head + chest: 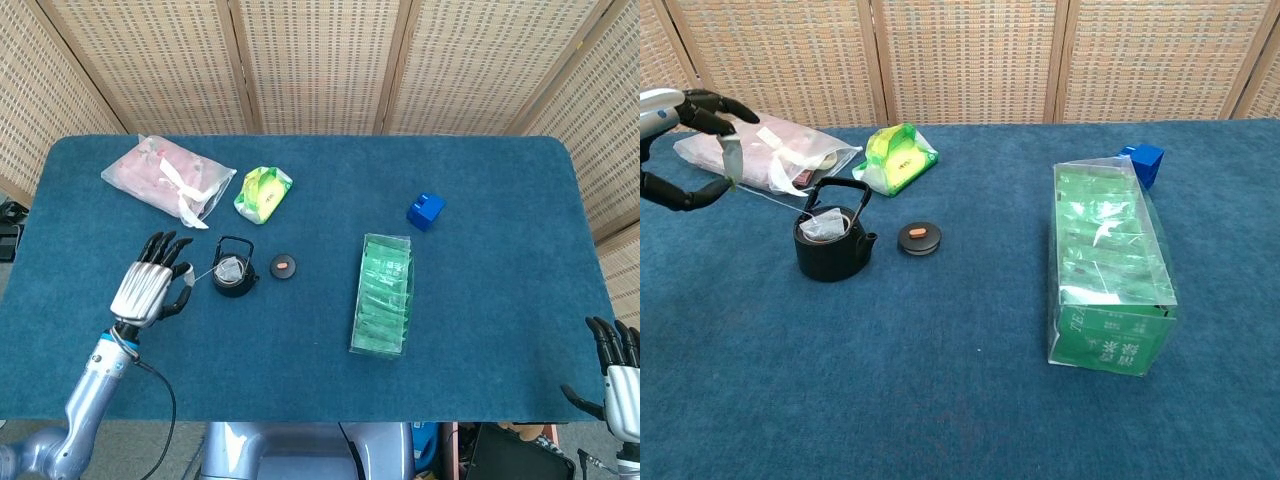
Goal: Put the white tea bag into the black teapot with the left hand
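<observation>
White tea bag [825, 227] sits inside the open mouth of the black teapot [830, 252], under the raised handle; its string runs taut leftward from the pot to a small tag [732, 158]. Left hand [150, 289] hovers above the desk [320, 390] to the left of the teapot, apart from it, pinching the tag between thumb and a fingertip, other fingers extended. Teapot stands upright, lid off; the lid [919, 238], black with an orange knob, lies just beside it on the right. Behind the pot: a pink packet [765, 156] and a yellow-green packet [898, 157], near each other. A clear-wrapped green tea box [1108, 270] lies well to the right, with a small blue block [1143, 159] behind its far end. Right hand [618, 372] shows at the lower right edge of the head view, off the desk, fingers apart, holding nothing.
</observation>
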Controlling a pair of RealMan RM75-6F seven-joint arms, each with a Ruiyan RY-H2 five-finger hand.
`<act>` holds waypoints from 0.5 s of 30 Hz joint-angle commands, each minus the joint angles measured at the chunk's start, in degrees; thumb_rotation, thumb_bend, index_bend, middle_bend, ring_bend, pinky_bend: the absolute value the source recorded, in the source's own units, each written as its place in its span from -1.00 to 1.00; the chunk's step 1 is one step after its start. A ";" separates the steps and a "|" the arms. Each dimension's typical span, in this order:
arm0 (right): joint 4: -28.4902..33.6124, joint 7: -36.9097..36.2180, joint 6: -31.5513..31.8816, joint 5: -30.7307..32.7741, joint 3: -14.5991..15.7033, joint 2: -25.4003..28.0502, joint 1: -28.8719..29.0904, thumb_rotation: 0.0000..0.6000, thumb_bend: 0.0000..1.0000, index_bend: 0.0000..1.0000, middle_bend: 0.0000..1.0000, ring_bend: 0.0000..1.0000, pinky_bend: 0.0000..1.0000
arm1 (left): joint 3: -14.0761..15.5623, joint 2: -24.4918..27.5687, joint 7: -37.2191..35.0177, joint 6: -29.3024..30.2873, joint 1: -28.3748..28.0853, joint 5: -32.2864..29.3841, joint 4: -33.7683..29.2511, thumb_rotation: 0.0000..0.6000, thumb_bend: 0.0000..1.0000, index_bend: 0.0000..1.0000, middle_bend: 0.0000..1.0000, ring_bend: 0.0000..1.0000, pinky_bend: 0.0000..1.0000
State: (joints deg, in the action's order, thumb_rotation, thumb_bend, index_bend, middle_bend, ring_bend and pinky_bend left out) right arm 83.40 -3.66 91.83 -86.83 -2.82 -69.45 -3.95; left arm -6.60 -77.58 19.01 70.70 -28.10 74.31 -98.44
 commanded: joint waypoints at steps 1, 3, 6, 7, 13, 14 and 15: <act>-0.02 0.01 0.10 0.06 -0.03 0.03 -0.08 1.00 -0.76 -0.77 -0.64 -0.93 -0.80 | 1.88 0.57 1.36 -0.92 1.08 -0.95 -1.00 1.00 -0.03 0.19 -0.72 -1.00 -1.00; -0.06 -0.01 0.09 0.14 -0.05 0.04 -0.11 1.00 -0.76 -0.77 -0.64 -0.93 -0.80 | 2.32 0.70 1.86 -1.53 1.25 -1.73 -1.25 1.00 -0.03 0.19 -0.74 -1.00 -1.00; -0.12 -0.18 0.02 0.26 -0.02 0.07 -0.18 1.00 -0.76 -0.77 -0.64 -0.93 -0.80 | 2.62 0.59 2.28 -1.96 1.54 -2.75 -1.32 1.00 -0.02 0.19 -0.76 -1.00 -1.00; -0.15 -0.18 0.05 0.25 -0.02 0.06 -0.19 1.00 -0.76 -0.77 -0.64 -0.93 -0.80 | 2.74 0.50 2.47 -2.08 1.59 -2.93 -1.21 1.00 -0.03 0.19 -0.78 -1.00 -1.00; -0.31 -0.24 0.09 0.28 -0.04 -0.02 -0.24 1.00 -0.75 -0.77 -0.64 -0.93 -0.80 | 3.94 0.83 5.63 -5.13 1.29 -6.75 -2.38 1.00 -0.02 -0.06 -0.91 -1.00 -1.00; -0.31 -0.26 0.10 0.28 -0.04 -0.02 -0.25 1.00 -0.75 -0.77 -0.64 -0.93 -0.80 | 3.97 0.85 5.81 -5.27 1.26 -6.97 -2.52 1.00 -0.02 -0.11 -0.93 -1.00 -1.00; -0.32 -0.27 0.10 0.27 -0.04 -0.01 -0.25 1.00 -0.75 -0.77 -0.64 -0.93 -0.80 | 3.99 0.86 5.95 -5.37 1.23 -7.13 -2.65 1.00 -0.02 -0.14 -0.94 -1.00 -1.00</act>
State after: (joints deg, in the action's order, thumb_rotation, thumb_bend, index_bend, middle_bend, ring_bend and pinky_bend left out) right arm 83.08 -3.93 91.93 -86.56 -2.86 -69.47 -4.20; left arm -2.73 -76.79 24.77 65.52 -26.79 67.37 -100.90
